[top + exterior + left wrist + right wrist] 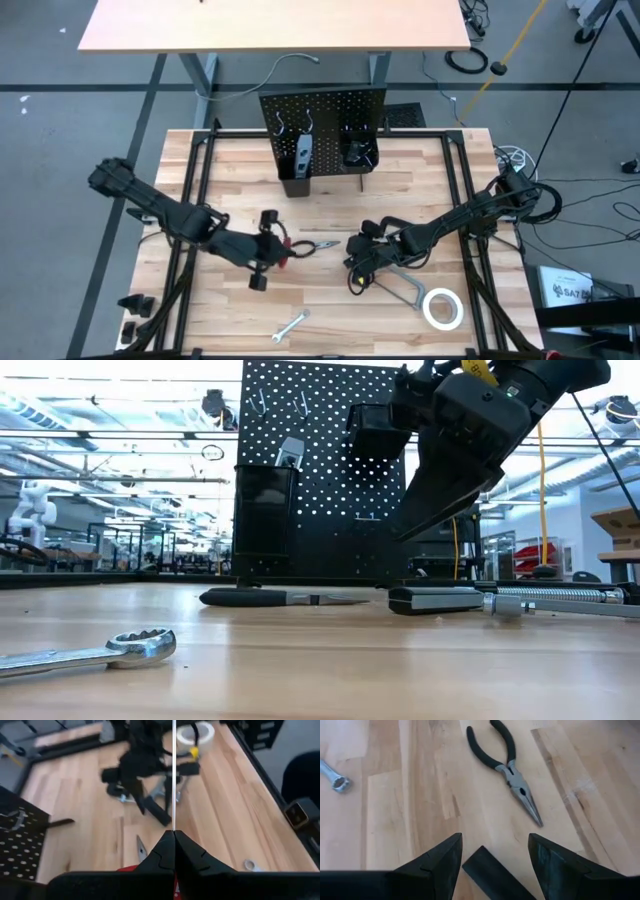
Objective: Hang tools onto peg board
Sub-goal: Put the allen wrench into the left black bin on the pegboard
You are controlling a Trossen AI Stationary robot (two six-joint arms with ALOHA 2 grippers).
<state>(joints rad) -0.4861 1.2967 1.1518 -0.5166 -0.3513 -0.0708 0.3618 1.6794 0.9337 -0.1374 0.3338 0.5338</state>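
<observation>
High view: peg board [322, 125] upright at far edge of table [230, 170], level [303, 150] sitting in its left bin, dark item in right bin, can't ID it. Left gripper [275, 250] mid-table, left of centre, clamped on red-handled screwdriver [283, 262]. Pliers [318, 247] flat on wood just right of it, between the two arms. Right gripper [358, 268] right of centre, over the handle end of the bar clamp [400, 288]. Tape roll [442, 308] near front right corner, wrench [290, 325] near front edge, centre.

Low view: wrench [95, 654] close in foreground left. Pliers [280, 597] and bar clamp [500, 600] lying farther back in front of peg board [330, 470]. One arm comes down from top right, fingers visible here.

Left wrist: left gripper [174, 845] fingers pressed together, thin screwdriver shaft [174, 775] sticking out fwd between them, bit of red handle below. Right arm and tape roll [196, 733] beyond.

Right wrist: right gripper [495, 855] fingers spread apart, holding nothing, black bar clamp handle [495, 875] on table between them. Pliers [507, 767] ahead, jaws closed, wrench [334, 777] off to side.
</observation>
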